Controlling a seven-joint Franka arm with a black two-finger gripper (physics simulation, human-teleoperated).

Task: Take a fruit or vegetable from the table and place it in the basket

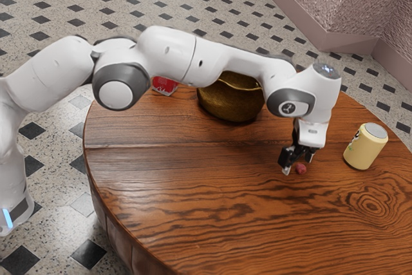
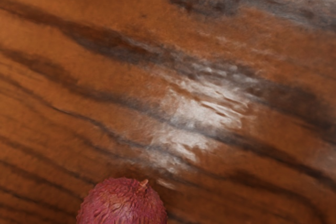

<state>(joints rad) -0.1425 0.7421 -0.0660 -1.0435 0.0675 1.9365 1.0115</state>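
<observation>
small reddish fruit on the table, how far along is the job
The reach looks done: the open black fingers are down at the small, round, reddish-pink fruit on the brown wooden table. Nothing is in hand yet. Left: close on it, lift it, put it in the round, dark-gold basket.

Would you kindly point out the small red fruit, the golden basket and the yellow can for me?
Red fruit (image 2: 122, 204): wrist view, its wrinkled skin.
Golden basket (image 1: 230, 102): exterior view, its side wall.
Yellow can (image 1: 363, 150): exterior view, its side.
</observation>
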